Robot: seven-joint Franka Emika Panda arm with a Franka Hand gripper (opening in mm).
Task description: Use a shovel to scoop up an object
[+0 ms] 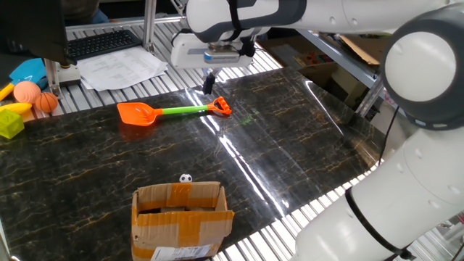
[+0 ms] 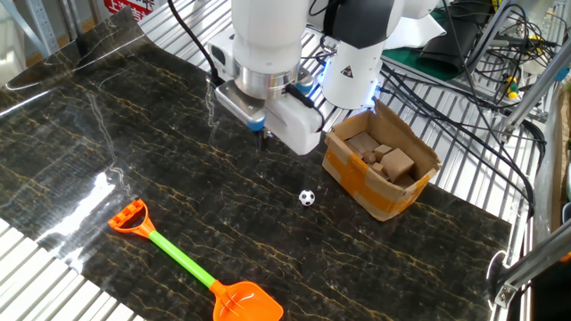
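Observation:
The shovel (image 1: pixel 168 111) lies flat on the dark marble table, orange blade to the left, green shaft, orange D-end to the right. In the other fixed view it (image 2: pixel 183 260) lies near the front edge. The tiny black-and-white ball (image 1: pixel 185 178) rests on the table beside the cardboard box; it also shows in the other fixed view (image 2: pixel 307 197). My gripper (image 1: pixel 209 83) hangs above the table in front of the shovel's D-end, fingers close together and holding nothing. In the other fixed view the gripper (image 2: pixel 260 139) is well apart from the ball and the shovel.
An open cardboard box (image 1: pixel 181 217) with wooden blocks stands near the ball, and shows in the other fixed view (image 2: pixel 379 160). Orange and peach balls (image 1: pixel 35 96), toy blocks, papers and a keyboard lie at the far left. Cables (image 2: pixel 482 53) hang beyond the table.

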